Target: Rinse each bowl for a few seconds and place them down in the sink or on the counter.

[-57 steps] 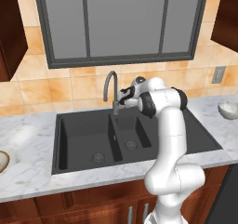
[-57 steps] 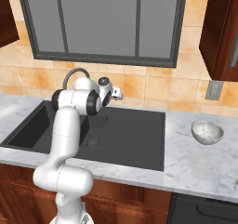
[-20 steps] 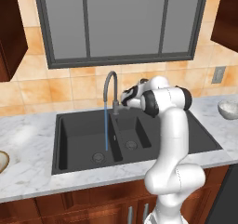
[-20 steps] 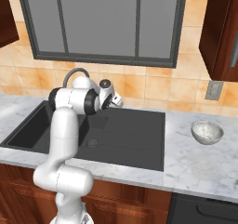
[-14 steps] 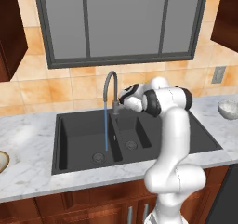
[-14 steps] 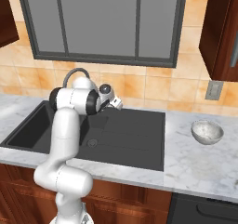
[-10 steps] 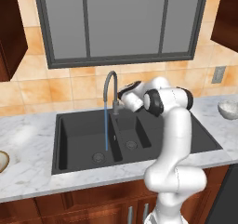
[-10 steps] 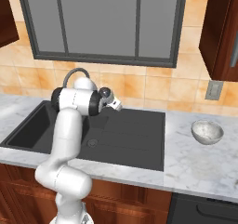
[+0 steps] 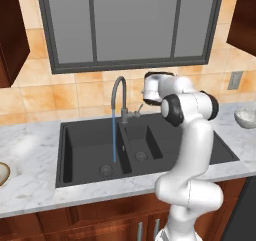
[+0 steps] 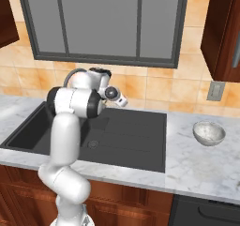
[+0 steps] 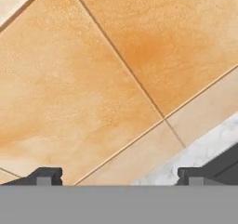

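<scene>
Two small bowls sit well apart on the white marble tabletop (image 9: 30, 157): a speckled whitish-grey one (image 10: 209, 133) and a tan-rimmed one (image 9: 2, 173). Water runs from the grey gooseneck tap (image 9: 119, 97) into the matte black sink (image 9: 90, 147); the tool (image 11: 116, 177) stands wide, empty.

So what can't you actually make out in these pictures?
- Brown-rimmed bowl: cut off by the left edge of the left base view.
- Tap: mostly hidden behind the arm in the right base view.
- Fingers: only the two tips show above the hand view's bottom, wide apart, facing wall tile.
</scene>
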